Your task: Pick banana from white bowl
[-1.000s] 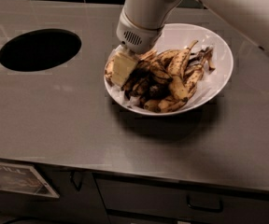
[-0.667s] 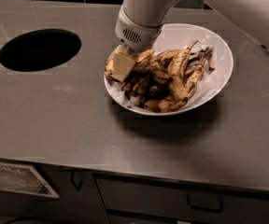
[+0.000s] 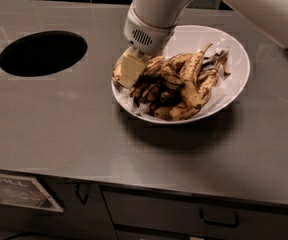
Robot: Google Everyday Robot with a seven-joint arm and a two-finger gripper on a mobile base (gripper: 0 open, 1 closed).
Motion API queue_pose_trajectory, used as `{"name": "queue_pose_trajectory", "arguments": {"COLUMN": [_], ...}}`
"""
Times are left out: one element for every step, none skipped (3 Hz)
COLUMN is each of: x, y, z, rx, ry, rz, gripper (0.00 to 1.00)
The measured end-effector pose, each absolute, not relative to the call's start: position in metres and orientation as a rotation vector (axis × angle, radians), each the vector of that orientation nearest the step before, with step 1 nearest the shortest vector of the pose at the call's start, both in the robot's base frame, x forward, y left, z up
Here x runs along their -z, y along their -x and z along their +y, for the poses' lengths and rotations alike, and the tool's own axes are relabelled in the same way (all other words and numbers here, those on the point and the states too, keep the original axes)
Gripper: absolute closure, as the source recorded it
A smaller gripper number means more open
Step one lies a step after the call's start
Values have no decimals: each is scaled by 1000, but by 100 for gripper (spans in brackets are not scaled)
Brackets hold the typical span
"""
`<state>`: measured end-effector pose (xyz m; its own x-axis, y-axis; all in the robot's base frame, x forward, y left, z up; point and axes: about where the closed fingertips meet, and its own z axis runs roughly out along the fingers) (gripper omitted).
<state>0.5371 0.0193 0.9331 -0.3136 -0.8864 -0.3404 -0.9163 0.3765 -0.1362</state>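
Note:
The white bowl (image 3: 232, 49) sits at the back right of the steel counter and holds a pile of several overripe bananas. My gripper (image 3: 130, 70) hangs from the white arm and is down at the bowl's left rim, pressed into the left end of the pile. A thick, curved brown banana (image 3: 155, 64) with dull yellow patches lies right at the gripper's tip; a brown end shows on the gripper's left side too. Smaller, yellower spotted bananas (image 3: 190, 84) lie to the right. I cannot tell whether the gripper holds the banana.
A round black hole (image 3: 43, 52) opens in the counter (image 3: 84, 129) at the left. The arm's white link crosses the top right corner. Drawers with handles (image 3: 219, 219) run below the counter's front edge. A dark tiled wall is behind.

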Motion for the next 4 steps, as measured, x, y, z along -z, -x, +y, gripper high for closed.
{"name": "queue_pose_trajectory", "arguments": {"x": [-943, -958, -962, -966], "y": [-532, -526, -525, -525], "z": [13, 8, 7, 9], "rx": [-103, -95, -98, -109], "ry": [1554, 1530, 1529, 1533], "rz": [2278, 2254, 2245, 2226], "gripper": [48, 72, 95, 100]}}
